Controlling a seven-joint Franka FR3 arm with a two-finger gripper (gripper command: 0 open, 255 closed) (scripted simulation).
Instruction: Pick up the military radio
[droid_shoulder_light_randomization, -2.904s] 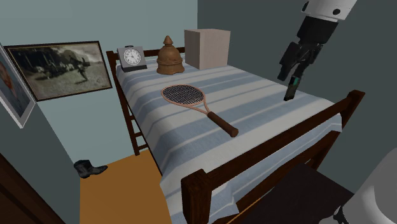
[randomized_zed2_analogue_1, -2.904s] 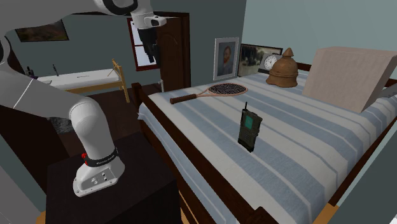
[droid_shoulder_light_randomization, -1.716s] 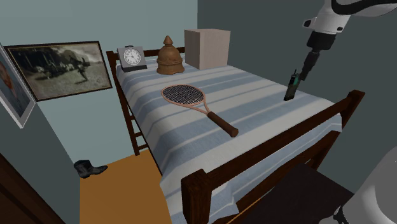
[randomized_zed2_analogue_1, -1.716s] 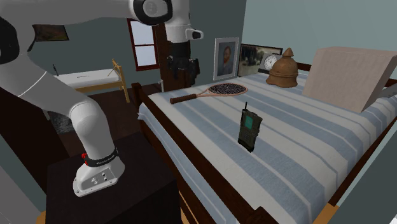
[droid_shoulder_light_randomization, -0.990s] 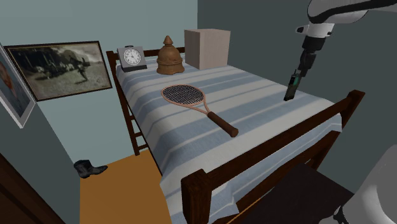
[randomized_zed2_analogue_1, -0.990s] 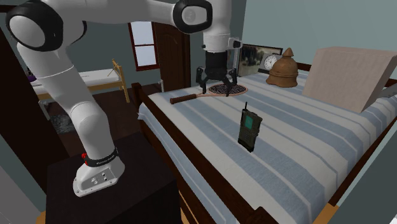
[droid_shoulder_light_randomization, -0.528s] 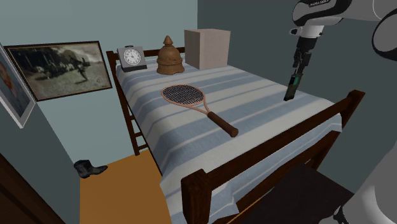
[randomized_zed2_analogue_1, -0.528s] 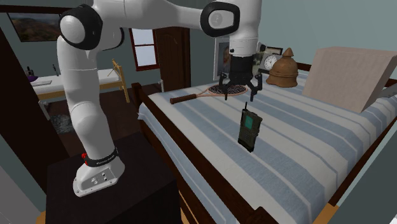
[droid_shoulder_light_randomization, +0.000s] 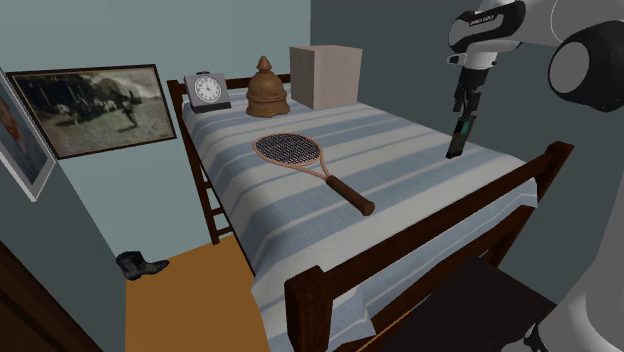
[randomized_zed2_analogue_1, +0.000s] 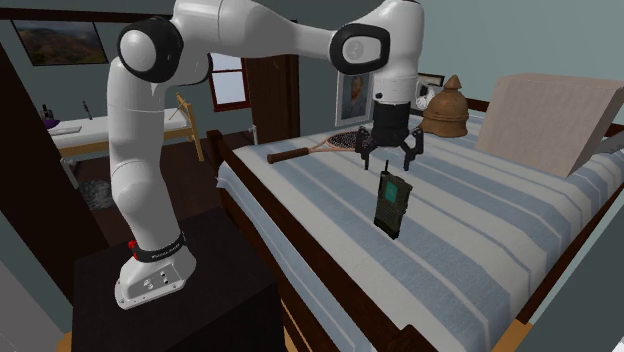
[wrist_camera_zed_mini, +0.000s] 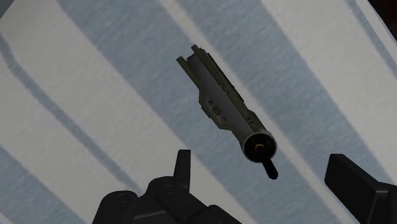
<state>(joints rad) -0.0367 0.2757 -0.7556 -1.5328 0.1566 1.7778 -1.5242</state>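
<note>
blue-and-white striped cover lies over a dark wooden bed (droid_shoulder_light_randomization: 400, 175), and all else is placed from that bed. the white arm with dark joints (randomized_zed2_analogue_1: 140, 150) arches over the bed's foot rail. at the bed's head end a beige box stands upright. a brown-framed tennis racket with a dark grip (droid_shoulder_light_randomization: 300, 152) lies flat near the bed's middle. a brown spiked helmet (droid_shoulder_light_randomization: 267, 90) and a square grey clock with a white face (droid_shoulder_light_randomization: 208, 90) stand side by side at the bed's headboard. the olive-green military radio with a black antenna stub (randomized_zed2_analogue_1: 390, 203) stands upright on the bed's foot half, well apart from the racket. the black gripper (randomized_zed2_analogue_1: 388, 158) hangs just above the radio's top; its 2 fingers (wrist_camera_zed_mini: 183, 167) are spread, with the antenna end between them, untouched.
</note>
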